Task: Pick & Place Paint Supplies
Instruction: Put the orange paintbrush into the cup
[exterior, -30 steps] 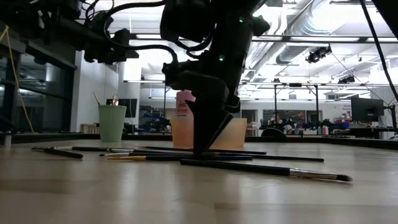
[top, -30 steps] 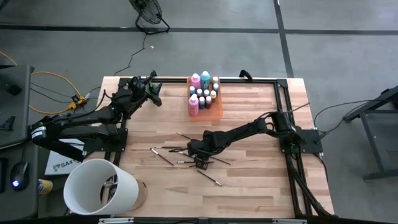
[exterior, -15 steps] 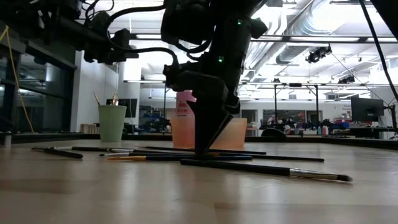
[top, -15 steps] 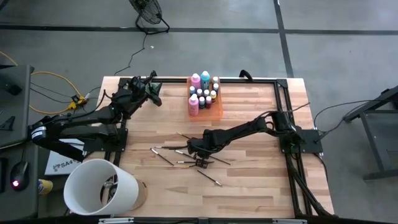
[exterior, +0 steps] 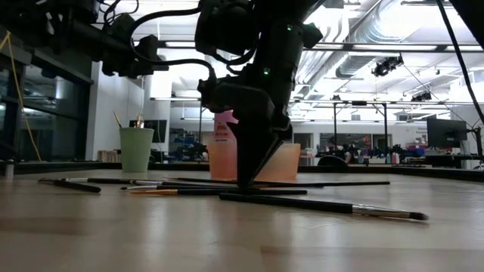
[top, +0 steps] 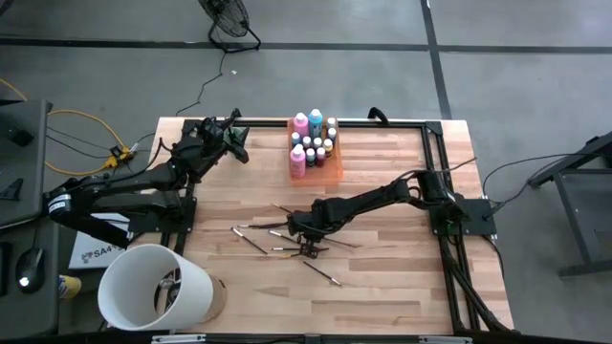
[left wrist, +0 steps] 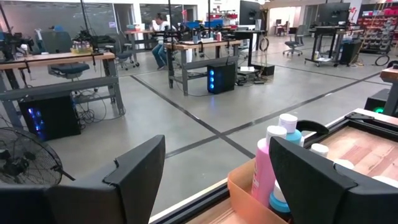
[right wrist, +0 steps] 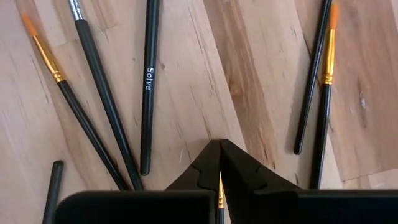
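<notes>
- The right hand is pressing down on the pale wooden desk, its two dark fingers clenched tip to tip on a thin dark-handled brush with an orange ferrule — only a sliver of it is showing between the tips in the right wrist view.
- In the low view that hand is standing point-down among the brushes, its tips at the desk surface.
- Other thin dark-handled brushes are lying scattered around the hand: one marked "Solve" just ahead of the fingertips, an orange-tipped one fanning away beside it, and another orange-banded brush off to the other side of the hand.
- From above, one more loose brush is lying just on the near side of the hand, apart from the rest.
- The pink plastic bottle, the teal plastic bottle and the tiny dark pale-capped bottles are standing in the translucent orange tray, well beyond the right hand toward the far edge of the desk.
- The left hand is hanging released and empty at the far left of the desk — its fingers are standing wide apart, with the tray and bottles near its side.
- A mint-green cup is standing far behind the right hand in the low view.
</notes>
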